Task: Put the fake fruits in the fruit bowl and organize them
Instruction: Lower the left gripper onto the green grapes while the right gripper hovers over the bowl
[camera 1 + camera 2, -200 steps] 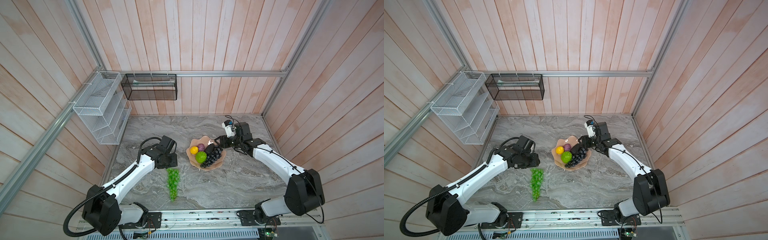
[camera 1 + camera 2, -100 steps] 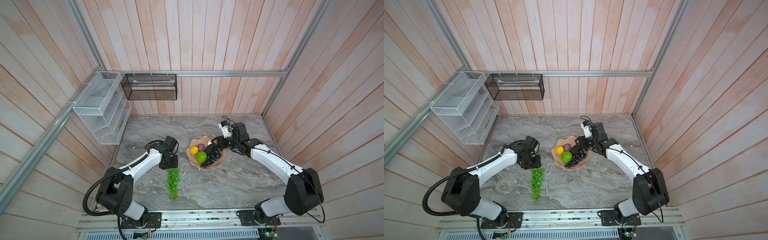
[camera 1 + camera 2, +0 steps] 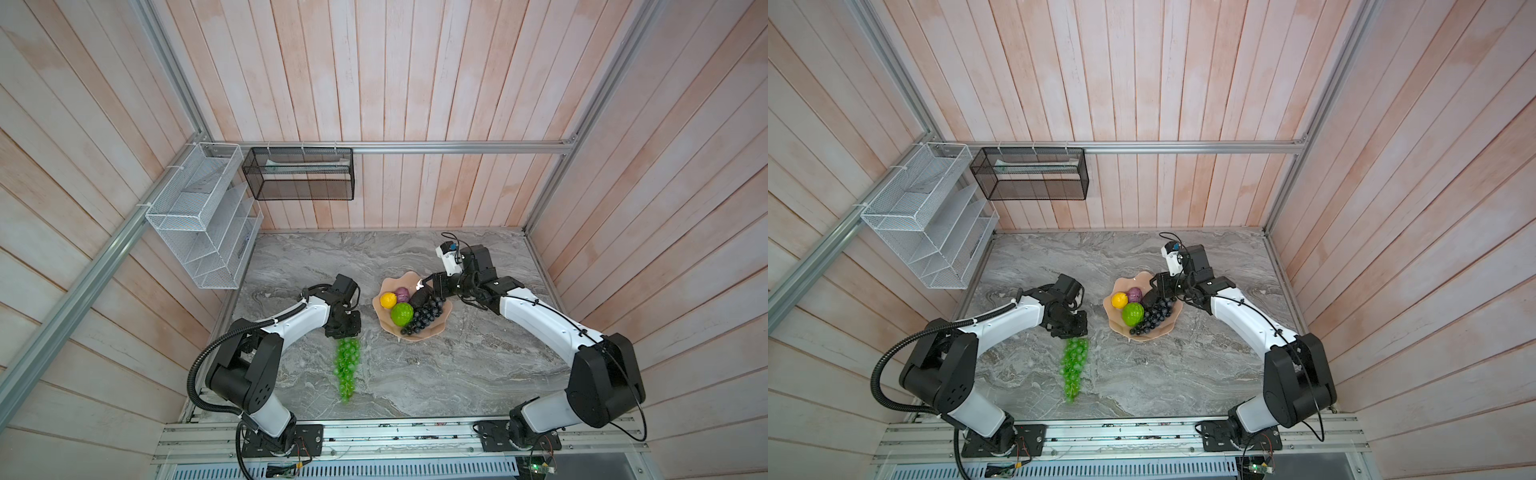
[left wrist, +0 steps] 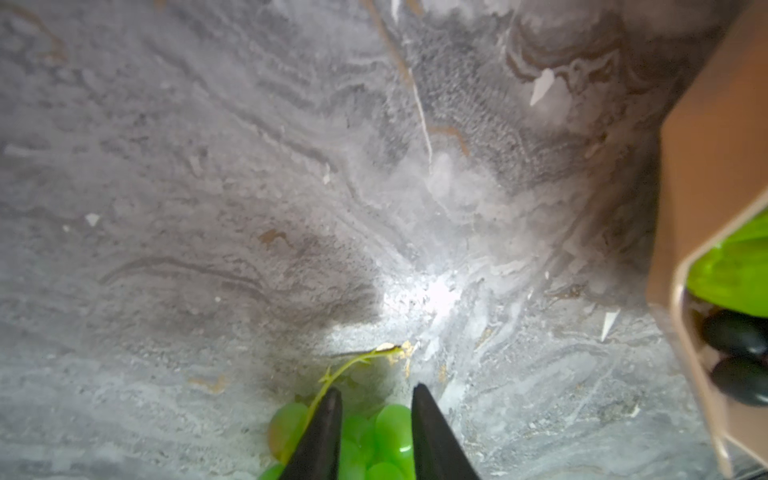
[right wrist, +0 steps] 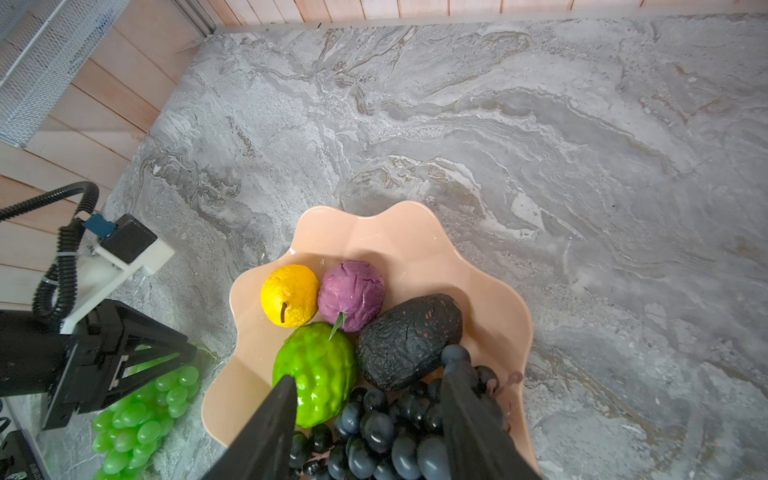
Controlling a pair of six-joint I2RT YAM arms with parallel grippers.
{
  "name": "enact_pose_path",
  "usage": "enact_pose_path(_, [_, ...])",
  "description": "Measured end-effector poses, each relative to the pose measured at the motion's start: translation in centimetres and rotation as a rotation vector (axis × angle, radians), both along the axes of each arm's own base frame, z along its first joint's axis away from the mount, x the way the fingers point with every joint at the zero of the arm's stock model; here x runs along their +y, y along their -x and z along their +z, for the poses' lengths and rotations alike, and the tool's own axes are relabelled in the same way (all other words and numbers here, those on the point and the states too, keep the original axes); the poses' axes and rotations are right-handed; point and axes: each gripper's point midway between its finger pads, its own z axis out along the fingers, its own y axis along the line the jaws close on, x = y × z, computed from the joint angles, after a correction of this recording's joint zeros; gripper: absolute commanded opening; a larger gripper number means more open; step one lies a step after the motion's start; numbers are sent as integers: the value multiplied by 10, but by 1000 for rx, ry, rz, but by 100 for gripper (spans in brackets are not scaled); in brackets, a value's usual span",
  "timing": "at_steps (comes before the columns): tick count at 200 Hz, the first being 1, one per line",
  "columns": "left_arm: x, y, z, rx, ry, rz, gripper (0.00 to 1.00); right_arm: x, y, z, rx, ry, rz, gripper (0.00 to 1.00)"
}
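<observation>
Desk: grey marbled top; carries 1 bowl and 1 loose fruit.
Fruit bowl: peach-pink, glossy, wavy rim; near the middle of the desk in both top views; holds 5 fruits.
Lemon: small, yellow; in the bowl, touching the purple fruit.
Purple fruit: bumpy; in the bowl, between the lemon and the avocado.
Lime-green fruit: bumpy; in the bowl, just beside the lemon and the purple fruit.
Avocado: blackish, wrinkled; in the bowl, lying against the dark grapes.
Dark grape bunch: blue-black; in the bowl, spread toward its front rim.
Green grape bunch: long; lying on the desk outside the bowl, to its left and nearer the front rail, apart from the rim.
Left end effector: down at the stem end of the green grape bunch; 2 fingers set narrowly on either side of the top grapes; whether they pinch the bunch cannot be told.
Right end effector: low over the bowl; jaws apart, spanning the dark grape bunch, the avocado just ahead of the tips.
Wall baskets: 1 white mesh rack and 1 black mesh basket, hung at the back left, well apart from the fruit.
</observation>
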Motion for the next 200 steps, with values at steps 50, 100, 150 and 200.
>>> enact_pose_path(50, [-5,-1,3,-12,31,-13,7,0,-1,1,-7,-3,0,55])
enact_pose_path(100, [-7,-3,24,-73,62,-16,0,1,-2,3,-10,-10,-4,55])
enact_pose_path(150, [13,-6,51,-127,71,34,40,2,-3,4,-12,-18,-8,55])
enact_pose_path(200, [50,-3,39,-77,64,147,65,7,-2,-2,-1,-12,4,55])
